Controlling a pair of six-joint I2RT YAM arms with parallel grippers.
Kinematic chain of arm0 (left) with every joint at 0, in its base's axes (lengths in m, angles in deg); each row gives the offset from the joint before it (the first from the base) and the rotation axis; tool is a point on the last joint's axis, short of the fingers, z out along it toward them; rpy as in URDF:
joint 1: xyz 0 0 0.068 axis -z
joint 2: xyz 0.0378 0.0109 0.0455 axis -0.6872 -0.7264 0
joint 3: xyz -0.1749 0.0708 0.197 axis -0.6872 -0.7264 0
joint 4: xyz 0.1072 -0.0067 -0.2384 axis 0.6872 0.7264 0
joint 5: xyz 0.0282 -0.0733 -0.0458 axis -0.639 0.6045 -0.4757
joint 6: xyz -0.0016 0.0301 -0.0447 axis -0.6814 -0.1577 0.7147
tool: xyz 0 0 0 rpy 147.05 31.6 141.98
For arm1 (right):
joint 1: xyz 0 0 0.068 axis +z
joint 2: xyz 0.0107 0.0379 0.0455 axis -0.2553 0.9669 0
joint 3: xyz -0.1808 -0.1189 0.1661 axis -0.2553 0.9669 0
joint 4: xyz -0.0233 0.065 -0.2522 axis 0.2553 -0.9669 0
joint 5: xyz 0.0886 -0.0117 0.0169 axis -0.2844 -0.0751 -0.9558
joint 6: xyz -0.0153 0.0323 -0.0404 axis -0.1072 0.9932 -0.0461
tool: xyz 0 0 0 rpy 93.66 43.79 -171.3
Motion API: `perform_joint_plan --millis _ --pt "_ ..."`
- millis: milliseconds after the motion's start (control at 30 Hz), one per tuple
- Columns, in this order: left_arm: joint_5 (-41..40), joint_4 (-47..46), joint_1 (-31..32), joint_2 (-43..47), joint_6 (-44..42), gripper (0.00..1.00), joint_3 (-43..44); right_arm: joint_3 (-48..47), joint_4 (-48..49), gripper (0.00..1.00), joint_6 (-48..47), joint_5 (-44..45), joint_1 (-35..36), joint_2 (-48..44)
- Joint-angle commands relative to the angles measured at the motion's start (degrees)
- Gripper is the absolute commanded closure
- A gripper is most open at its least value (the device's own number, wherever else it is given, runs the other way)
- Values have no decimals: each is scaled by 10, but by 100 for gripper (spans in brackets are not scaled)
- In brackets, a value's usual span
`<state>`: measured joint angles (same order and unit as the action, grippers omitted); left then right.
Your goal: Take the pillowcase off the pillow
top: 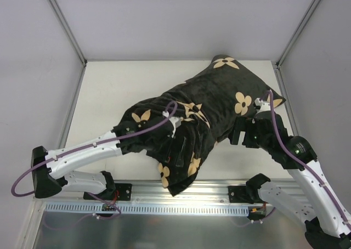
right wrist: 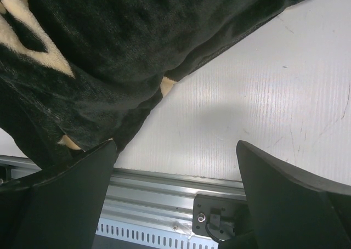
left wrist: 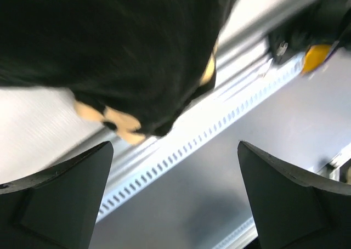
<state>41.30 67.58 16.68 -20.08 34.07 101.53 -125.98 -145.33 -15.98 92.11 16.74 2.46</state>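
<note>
The black pillowcase (top: 214, 98) with tan flower prints lies diagonally across the white table (top: 115, 90), from the back right corner to the near edge, where a flap (top: 178, 180) hangs over the rail. The pillow is hidden inside it. My left gripper (top: 181, 150) hovers above that near flap, open with nothing between its fingers; in the left wrist view the gripper (left wrist: 175, 205) looks past the pillowcase (left wrist: 109, 46) onto the rail. My right gripper (top: 239, 135) stands open beside the pillowcase's right edge, and its wrist view shows the gripper (right wrist: 175, 199) empty above bare table with the pillowcase (right wrist: 109, 51) at upper left.
An aluminium rail (top: 219, 191) and a perforated strip (top: 164, 208) run along the near edge. The right arm's base mount (right wrist: 219, 219) sits on the rail. Frame posts (top: 63, 21) rise at the table's back corners, with white walls behind.
</note>
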Motion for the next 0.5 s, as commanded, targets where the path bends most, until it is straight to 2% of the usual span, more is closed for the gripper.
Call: perform_joint_plan --millis 0,100,333,367,433,467 --pt "-61 -33 69 -13 76 1 -52 -6 4 4 0 1 -1 6" --pt "-91 -66 91 -58 105 1 -83 -8 7 4 3 -6 -1 9" --pt "-100 -150 100 -172 106 2 -67 -9 5 4 5 -4 -1 5" --pt "-102 -153 100 -195 104 8 -55 -9 5 4 5 -3 -1 5" --pt "-114 -153 97 -196 94 51 -47 -10 2 4 3 -1 -1 4" --pt "-115 -152 92 -185 92 77 -50 -11 -1 4 2 4 -1 4"
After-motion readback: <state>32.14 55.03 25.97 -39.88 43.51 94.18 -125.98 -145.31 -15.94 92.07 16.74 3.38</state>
